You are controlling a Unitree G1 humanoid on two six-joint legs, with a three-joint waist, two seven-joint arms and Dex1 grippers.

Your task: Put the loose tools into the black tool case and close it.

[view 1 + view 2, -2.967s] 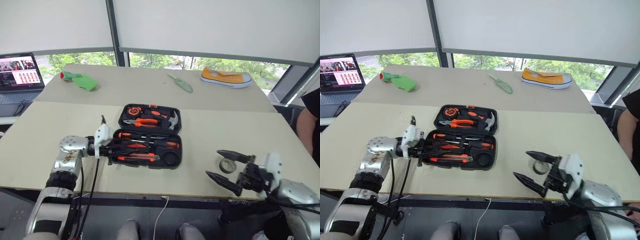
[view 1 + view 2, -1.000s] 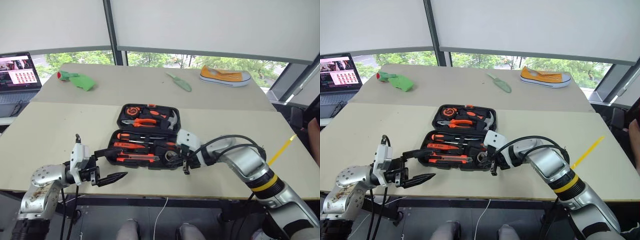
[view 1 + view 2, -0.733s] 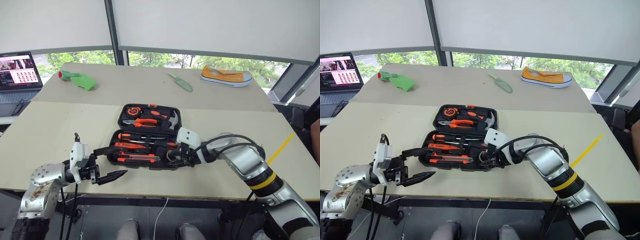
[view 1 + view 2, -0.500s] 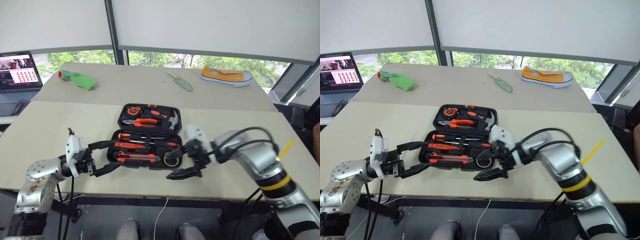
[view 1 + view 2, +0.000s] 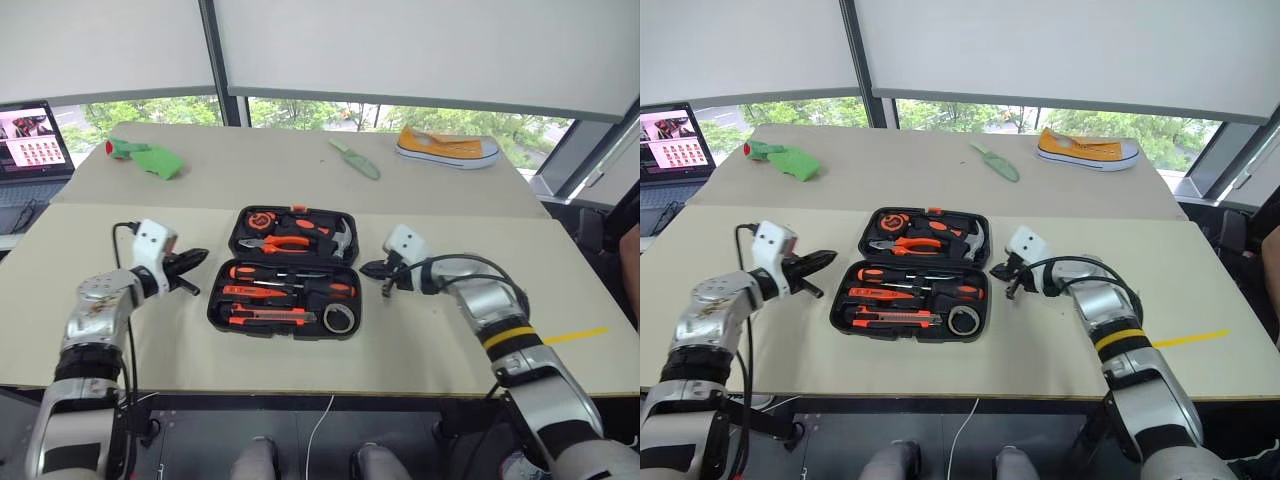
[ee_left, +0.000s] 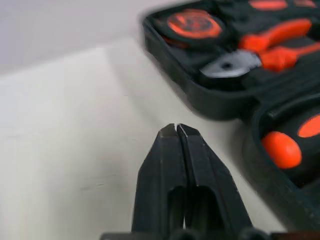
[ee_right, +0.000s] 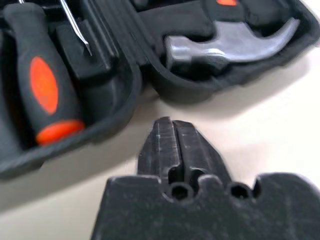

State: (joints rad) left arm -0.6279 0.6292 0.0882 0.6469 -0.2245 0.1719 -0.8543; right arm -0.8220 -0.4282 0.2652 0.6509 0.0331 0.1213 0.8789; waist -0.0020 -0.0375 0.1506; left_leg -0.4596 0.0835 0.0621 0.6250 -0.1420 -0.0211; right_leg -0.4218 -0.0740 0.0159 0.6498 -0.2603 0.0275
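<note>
Black tool case (image 5: 285, 272): lying open at the centre of the frame on the pale table (image 5: 440, 330), both halves flat. Far half is holding pliers (image 5: 278, 243), hammer (image 5: 343, 238) and tape measure (image 5: 265, 220). Near half is holding the screwdrivers (image 5: 290, 274), the utility knife (image 5: 265, 315) and the grey tape roll (image 5: 341, 319) at its lower right corner.

Left gripper (image 5: 196, 259): sitting just left of the case, jaws pressed together, pinching nothing; tips pointing toward the case's left edge.

Right gripper (image 5: 372, 269): sitting just right of the case near the hinge line, jaws pressed together, empty.

Green trowel (image 5: 357, 160) and yellow shoe (image 5: 446, 148): lying in the upper centre and upper right. Laptop (image 5: 30, 140): standing at upper left.
</note>
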